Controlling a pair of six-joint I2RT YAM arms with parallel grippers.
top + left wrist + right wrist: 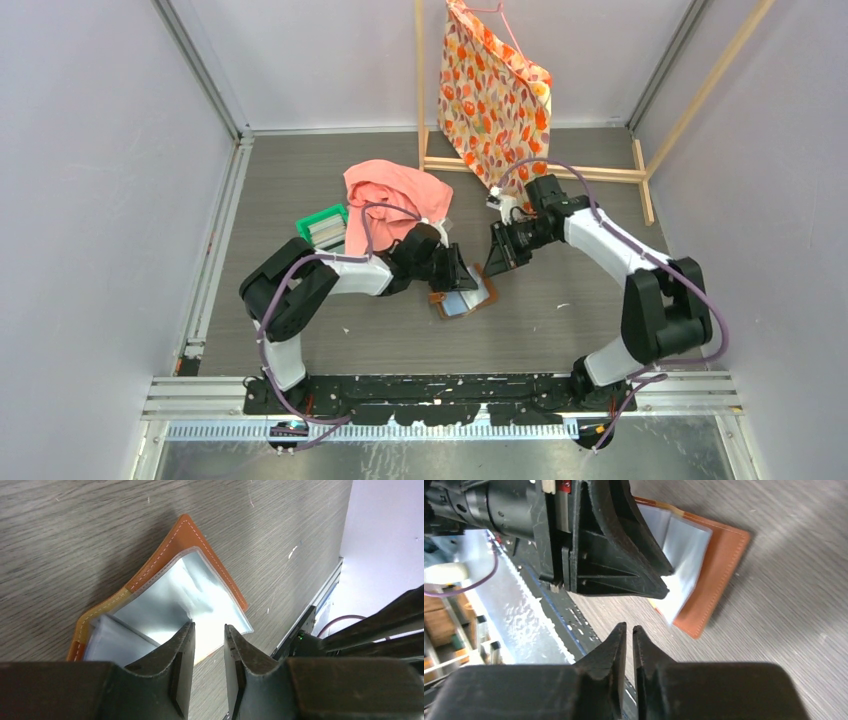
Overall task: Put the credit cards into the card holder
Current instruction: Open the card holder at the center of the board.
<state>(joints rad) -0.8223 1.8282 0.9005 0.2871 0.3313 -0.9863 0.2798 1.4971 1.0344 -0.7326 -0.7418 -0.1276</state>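
Two black end effectors meet over a small brown leather folding card holder, which lies opened out on the grey wood-grain surface near its middle, between the two arms. White stitching runs along its brown edge, and its pale grey clear pockets face up, one leaf curling off the surface.

The left end effector hangs right above the pockets with its fingers partly spread. The gap between them is plain, and nothing is pinched in it. From the right wrist view its fingertips reach down onto the pale pocket material.

The right end effector hovers just beside the card holder, apart from it. Its fingers are all but pressed together with only a thin slit between them, and nothing shows in that slit.

Well to the left, a green plastic tray holds pale grey and white flat pieces, seemingly the credit cards, though they are too small to make out singly. A crumpled pink cloth lies beside the tray. An orange-patterned fabric bag hangs from a light wooden frame at the far side.
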